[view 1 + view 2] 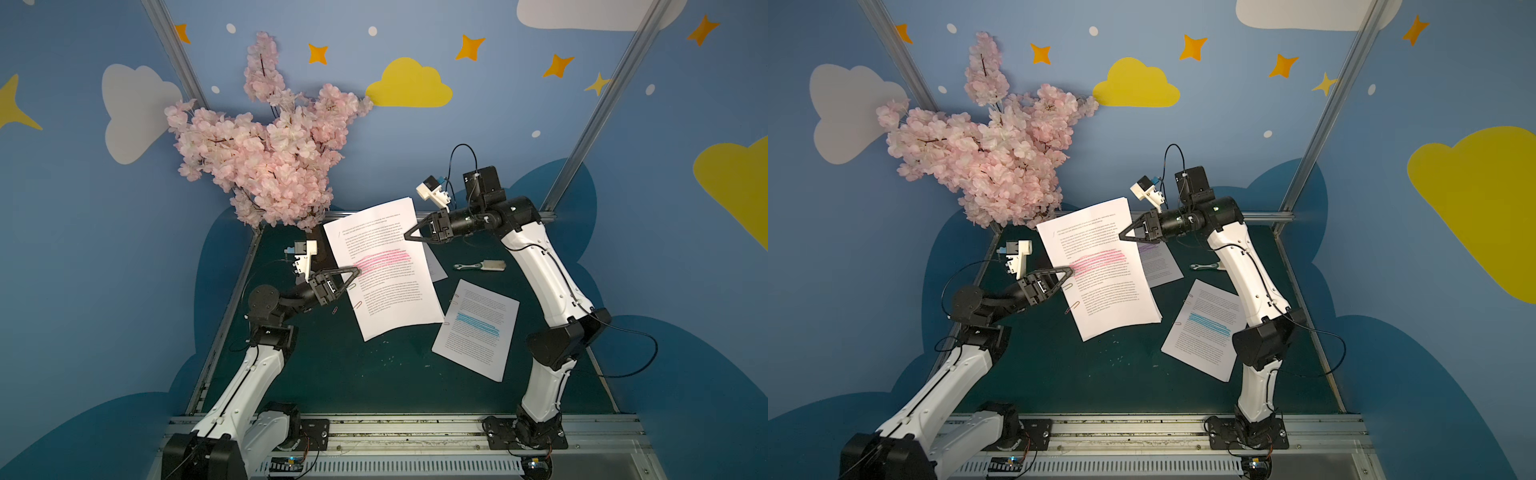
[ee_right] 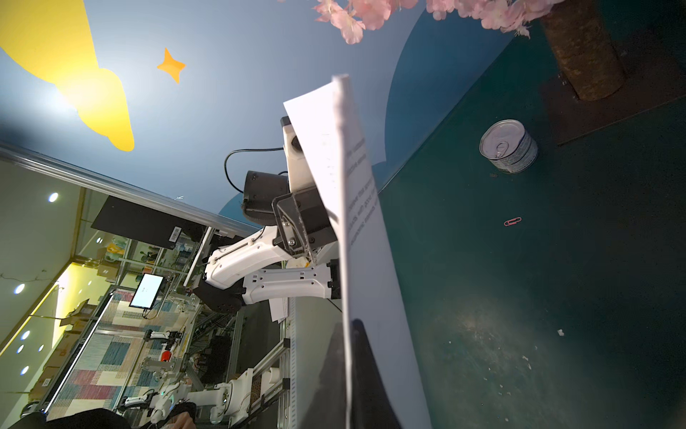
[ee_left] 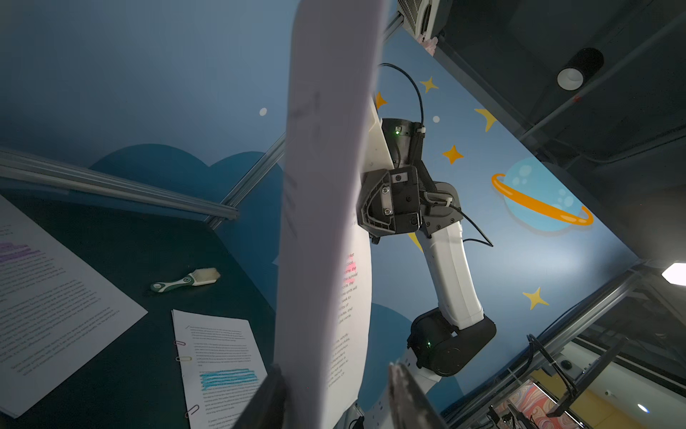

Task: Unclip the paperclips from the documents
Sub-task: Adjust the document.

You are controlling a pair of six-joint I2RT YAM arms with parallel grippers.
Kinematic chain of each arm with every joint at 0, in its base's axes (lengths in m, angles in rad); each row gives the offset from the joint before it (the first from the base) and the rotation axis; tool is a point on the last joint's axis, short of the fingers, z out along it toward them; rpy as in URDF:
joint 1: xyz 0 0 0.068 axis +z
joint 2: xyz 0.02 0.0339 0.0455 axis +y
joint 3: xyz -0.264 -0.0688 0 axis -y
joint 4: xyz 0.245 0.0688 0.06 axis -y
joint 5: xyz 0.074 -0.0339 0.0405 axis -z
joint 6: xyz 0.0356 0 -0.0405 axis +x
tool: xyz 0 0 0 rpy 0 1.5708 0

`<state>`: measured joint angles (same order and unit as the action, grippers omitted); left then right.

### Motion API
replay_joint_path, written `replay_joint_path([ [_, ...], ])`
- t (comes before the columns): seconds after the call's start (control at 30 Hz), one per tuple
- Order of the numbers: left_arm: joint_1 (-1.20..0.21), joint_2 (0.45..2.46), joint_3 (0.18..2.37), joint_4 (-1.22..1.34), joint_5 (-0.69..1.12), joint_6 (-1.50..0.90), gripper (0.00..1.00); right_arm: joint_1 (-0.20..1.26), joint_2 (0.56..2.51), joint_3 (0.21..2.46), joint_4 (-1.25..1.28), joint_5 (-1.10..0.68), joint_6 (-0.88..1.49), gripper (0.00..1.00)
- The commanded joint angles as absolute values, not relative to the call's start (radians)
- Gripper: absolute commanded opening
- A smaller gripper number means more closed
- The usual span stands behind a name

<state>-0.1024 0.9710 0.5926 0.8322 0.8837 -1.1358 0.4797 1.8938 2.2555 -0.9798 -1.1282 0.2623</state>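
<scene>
Surveying the workspace, we note a blossom tree (image 1: pixel 266 158) behind the left gripper (image 1: pixel 356 271). A brush (image 1: pixel 480 265) and the blue-banded document (image 1: pixel 478 328) lie on the mat (image 1: pixel 332 374) on the right gripper's (image 1: pixel 407 237) side. The purple-banded document (image 1: pixel 1158 262) is partly hidden behind the held sheets.

The right gripper is clamped on one side edge of the pink-banded document (image 1: pixel 386 266), which hangs clear of the mat. The left gripper's jaws straddle the opposite edge; we cannot tell whether they grip it. Two paperclips (image 1: pixel 357 306) sit on that edge just beside its tips. A loose paperclip (image 1: pixel 334 310) lies on the mat near the left gripper.
</scene>
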Motion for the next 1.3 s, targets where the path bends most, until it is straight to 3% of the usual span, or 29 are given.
replay_joint_path([
  [0.0, -0.104, 0.923, 0.631, 0.687, 0.850, -1.051, 0.20, 0.478, 1.895, 2.281, -0.957, -1.157, 0.257, 0.00],
  [0.33, -0.103, 0.924, 0.688, 0.601, 0.877, -0.992, 0.02, 0.477, 1.878, 2.240, -0.992, -1.156, 0.223, 0.00],
  [0.43, -0.103, 0.923, 0.699, 0.594, 0.874, -0.979, 0.02, 0.478, 1.869, 2.208, -0.969, -1.174, 0.252, 0.02],
  [0.5, -0.102, 0.924, 0.706, 0.604, 0.871, -0.975, 0.02, 0.480, 1.855, 2.164, -0.928, -1.195, 0.287, 0.12],
  [0.63, -0.100, 0.925, 0.728, 0.620, 0.868, -0.964, 0.02, 0.505, 1.831, 2.111, -0.882, -1.201, 0.316, 0.23],
  [0.9, -0.089, 0.919, 0.736, 0.682, 0.832, -0.999, 0.02, 0.511, 1.770, 1.996, -0.704, -1.186, 0.406, 0.35],
  [1.1, -0.082, 0.906, 0.729, 0.683, 0.819, -1.006, 0.02, 0.495, 1.714, 1.894, -0.442, -1.183, 0.576, 0.38],
  [1.27, -0.069, 0.900, 0.723, 0.724, 0.774, -1.017, 0.02, 0.502, 1.704, 1.874, -0.419, -1.181, 0.597, 0.36],
])
